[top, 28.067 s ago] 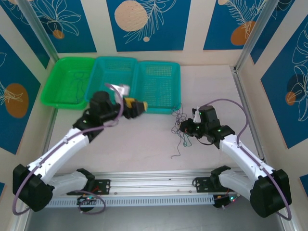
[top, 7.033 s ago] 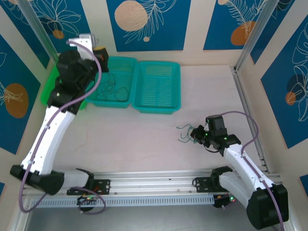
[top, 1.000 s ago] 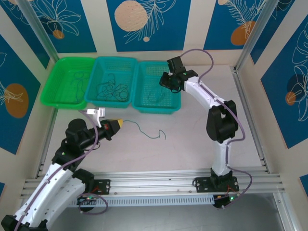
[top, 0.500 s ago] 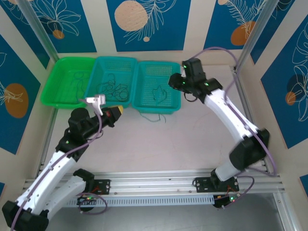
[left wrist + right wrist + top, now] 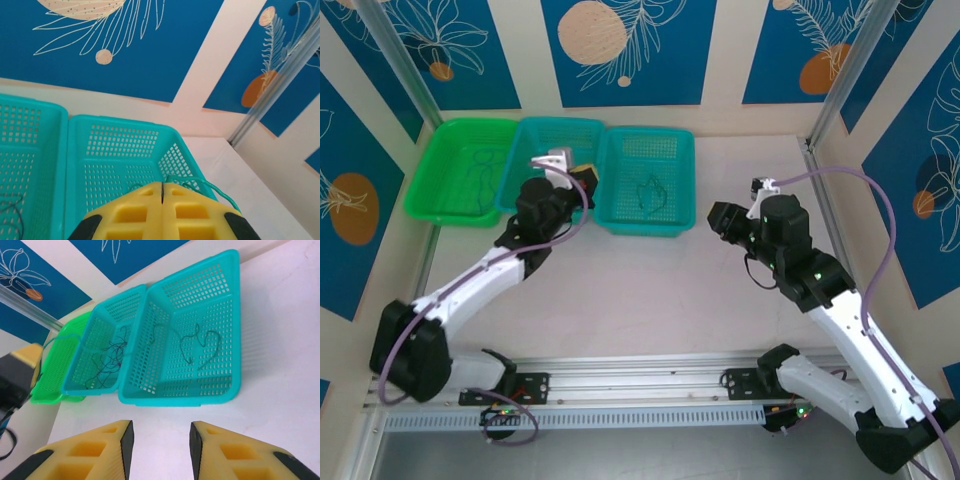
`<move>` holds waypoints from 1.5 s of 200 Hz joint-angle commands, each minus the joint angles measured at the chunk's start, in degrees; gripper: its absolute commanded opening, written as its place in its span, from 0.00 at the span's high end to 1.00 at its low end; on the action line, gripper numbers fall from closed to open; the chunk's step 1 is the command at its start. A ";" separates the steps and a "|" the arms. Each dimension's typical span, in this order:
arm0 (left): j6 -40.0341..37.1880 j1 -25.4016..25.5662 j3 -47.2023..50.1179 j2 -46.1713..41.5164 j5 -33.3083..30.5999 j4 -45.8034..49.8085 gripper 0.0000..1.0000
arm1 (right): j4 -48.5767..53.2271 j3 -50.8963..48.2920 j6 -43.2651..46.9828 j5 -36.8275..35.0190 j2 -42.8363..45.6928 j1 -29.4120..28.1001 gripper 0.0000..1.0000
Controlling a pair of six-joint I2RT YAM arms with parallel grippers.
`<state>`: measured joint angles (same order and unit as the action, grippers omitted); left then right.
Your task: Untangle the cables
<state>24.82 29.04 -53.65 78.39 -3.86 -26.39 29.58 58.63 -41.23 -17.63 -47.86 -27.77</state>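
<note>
Sorting nearly done: separated cables (image 5: 197, 346) lie in the baskets (image 5: 645, 226).
My left gripper (image 5: 162, 192) pinches one green cable (image 5: 215, 190) over the right teal basket (image 5: 125, 145), to drop, I judge; my right gripper (image 5: 161, 440) is half-parted, empty.

Three adjoining baskets (image 5: 650, 228), cables (image 5: 651, 193) inside

One dark green cable (image 5: 197, 347) lies loose and curly on the floor of the right teal basket (image 5: 180, 400). Several darker cables (image 5: 107, 360) sprawl kinked in the middle teal basket (image 5: 92, 388) — a thin cable (image 5: 480, 178) rests in the green basket (image 5: 425, 190). A bright green cable (image 5: 212, 187) is pinched in the left pincer (image 5: 162, 189) — its free length arcs out beside the tips.
</note>
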 commanded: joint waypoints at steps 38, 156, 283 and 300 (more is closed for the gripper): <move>-3.02 0.67 -16.89 21.09 -2.13 -8.48 1.00 | 3.72 -0.93 -0.89 -2.52 3.29 -0.10 0.61; -5.70 0.54 -27.47 27.58 -1.07 2.51 0.28 | 6.74 -2.64 0.15 -4.03 6.43 1.04 0.59; -9.13 0.53 15.09 -30.29 -12.74 27.80 0.16 | -17.20 -17.80 11.97 -4.71 -8.16 20.67 0.24; -12.62 0.50 17.81 -33.44 -19.09 31.71 0.08 | -25.79 -20.70 17.43 -9.78 -12.64 20.54 0.20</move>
<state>18.72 29.34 -39.20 48.49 -12.16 -4.03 17.87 41.12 -31.86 -21.61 -56.10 -7.38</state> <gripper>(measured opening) 0.887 0.780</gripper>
